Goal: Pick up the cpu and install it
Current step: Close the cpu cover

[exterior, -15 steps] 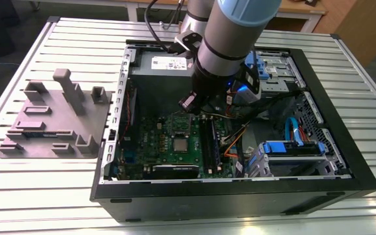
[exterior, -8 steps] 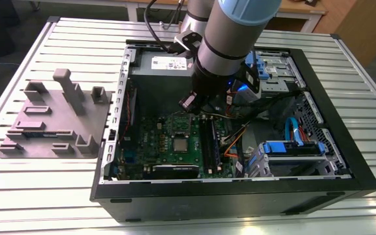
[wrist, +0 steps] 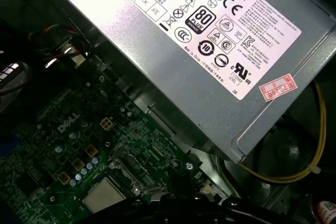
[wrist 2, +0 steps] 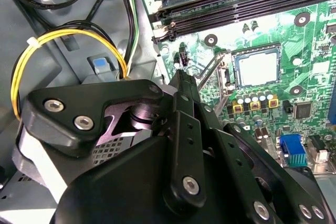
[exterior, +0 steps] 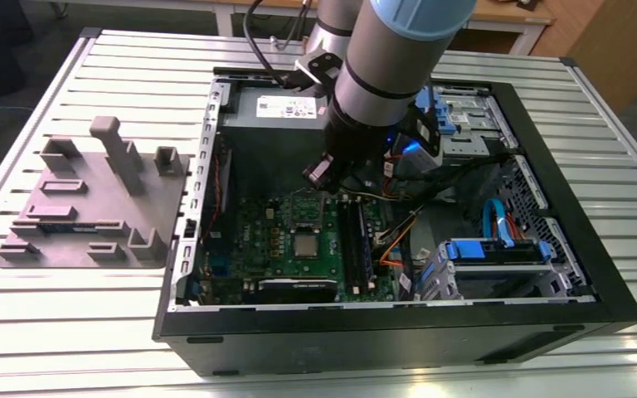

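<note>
One cpu (exterior: 305,244) sits on the motherboard (exterior: 261,228); one tool (wrist 2: 181,80) hangs above the motherboard (its grip I cannot tell); one slatted bench (exterior: 64,323) lies beneath.

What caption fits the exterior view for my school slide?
Robot arm reaches into an open computer case, gripper over the motherboard where the cpu sits.

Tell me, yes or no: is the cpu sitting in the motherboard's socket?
Yes, in the second wrist view the cpu lies flat inside the socket on the green motherboard.
</note>
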Tool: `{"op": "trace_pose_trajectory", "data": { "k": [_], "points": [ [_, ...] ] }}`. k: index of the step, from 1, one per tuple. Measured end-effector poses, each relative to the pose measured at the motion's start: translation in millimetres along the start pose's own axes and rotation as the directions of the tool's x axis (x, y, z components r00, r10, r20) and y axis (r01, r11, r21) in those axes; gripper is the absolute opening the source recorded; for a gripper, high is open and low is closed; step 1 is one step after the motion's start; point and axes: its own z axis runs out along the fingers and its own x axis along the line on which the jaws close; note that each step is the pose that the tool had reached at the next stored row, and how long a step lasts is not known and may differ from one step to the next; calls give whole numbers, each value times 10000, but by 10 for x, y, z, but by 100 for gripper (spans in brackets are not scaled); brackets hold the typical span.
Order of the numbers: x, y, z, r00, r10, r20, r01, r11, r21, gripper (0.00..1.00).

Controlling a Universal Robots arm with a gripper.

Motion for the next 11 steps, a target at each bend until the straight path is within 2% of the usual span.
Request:
{"op": "trace_pose_trajectory", "data": {
  "k": [11],
  "points": [
    [-1, 5, -25, 10000, -2, 3, 2, 10000, -2, 10]
  ]
}}
